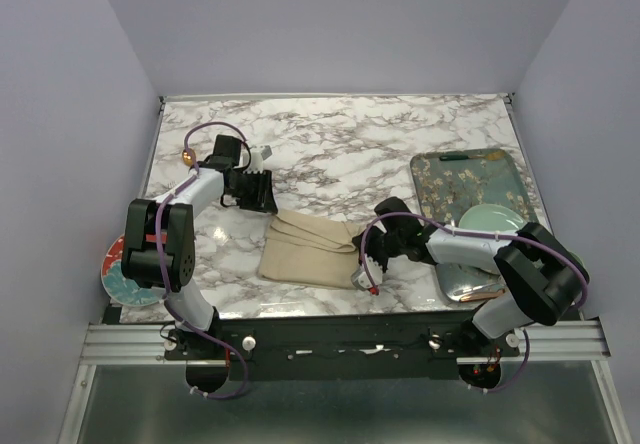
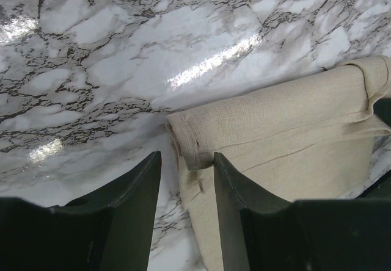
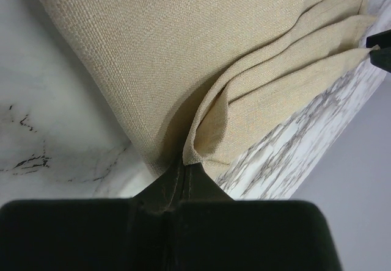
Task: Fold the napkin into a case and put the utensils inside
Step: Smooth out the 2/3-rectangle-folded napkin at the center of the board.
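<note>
There is one beige-tan cloth napkin point(image 1: 308, 249), folded into a loose oblong with layered pleats, lying near the front middle of the white-and-grey marble-patterned tabletop point(image 1: 350, 144) between the two arms. On the right side are one rectangular floral-patterned tray point(image 1: 440, 179) and one round pale green plate point(image 1: 490, 219) resting on its near end, partly hidden by the right arm. One round red-and-teal plate point(image 1: 118, 272) sits at the near left corner, half behind the left arm. A single small shiny gold round thing point(image 1: 188, 154) lies beside the left arm, too small to identify. The right gripper point(image 3: 183, 167) has its fingers pressed together on a folded corner at the napkin's right end, the cloth fanning out from the pinch. The left gripper point(image 2: 186, 161) has its fingers apart and grips nothing; it is beside the napkin's far left corner, whose rolled edge shows in the gap between the fingertips, though whether they touch the cloth is unclear. Plain pale lilac-grey walls point(image 1: 330, 24) enclose the table on three sides, and a metal rail point(image 1: 340, 339) runs along its near edge.
</note>
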Robot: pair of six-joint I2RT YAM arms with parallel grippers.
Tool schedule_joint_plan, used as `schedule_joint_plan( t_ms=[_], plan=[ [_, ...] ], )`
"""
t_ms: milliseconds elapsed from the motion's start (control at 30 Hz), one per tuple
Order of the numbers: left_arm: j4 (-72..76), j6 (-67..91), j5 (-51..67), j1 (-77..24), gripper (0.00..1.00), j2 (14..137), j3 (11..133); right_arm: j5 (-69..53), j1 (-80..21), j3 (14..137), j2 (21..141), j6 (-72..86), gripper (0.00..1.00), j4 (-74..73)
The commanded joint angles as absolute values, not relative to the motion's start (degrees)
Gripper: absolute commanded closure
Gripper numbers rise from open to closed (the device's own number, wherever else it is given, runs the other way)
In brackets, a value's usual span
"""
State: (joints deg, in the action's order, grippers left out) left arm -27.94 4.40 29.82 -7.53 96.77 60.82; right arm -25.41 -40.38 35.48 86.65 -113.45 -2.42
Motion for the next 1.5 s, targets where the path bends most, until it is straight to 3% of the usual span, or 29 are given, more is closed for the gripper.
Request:
schedule_joint_plan(
  t_ms=[0, 167, 300, 433, 1033, 1133, 1167, 1267, 1467],
  plan=[
    [-27.3, 5.4, 27.3, -7.6, 0.52, 97.6, 60.3, -27.6, -40.0, 34.4, 85.7, -113.6, 0.99, -1.3],
    [-27.1, 5.1, 28.8, -7.6, 0.62, 97.6, 59.9, -27.6, -39.9, 34.4, 85.3, -113.0, 0.99, -1.2],
    [-27.8, 4.3, 29.8, -7.6, 0.85, 96.9, 59.7, -27.9, -40.0, 34.5, 84.9, -112.7, 0.99, -1.1],
    [-29.9, 4.0, 30.1, -7.5, 1.00, 95.4, 59.4, -28.2, -39.9, 34.8, 83.9, -111.8, 0.99, -1.1],
    [-36.6, 3.3, 30.0, -7.6, 1.00, 93.9, 54.7, -29.6, -39.9, 28.1, 82.7, -111.4, 0.99, 2.0],
    [-35.8, 4.5, 30.3, -7.8, 1.00, 96.2, 55.0, -29.7, -39.9, 27.7, 83.1, -110.6, 0.82, 4.3],
    [-35.7, 4.7, 30.5, -7.9, 1.00, 96.8, 55.1, -29.5, -39.9, 27.6, 82.6, -110.2, 0.65, 4.7],
    [-35.5, 5.1, 30.2, -7.9, 1.00, 98.2, 55.3, -28.4, -39.9, 27.7, 78.8, -106.4, 0.40, 5.0],
    [-35.3, 5.8, 30.1, -8.0, 1.00, 99.1, 55.1, -27.2, -39.9, 30.1, 67.7, -95.9, 0.38, -5.9]
  ],
)
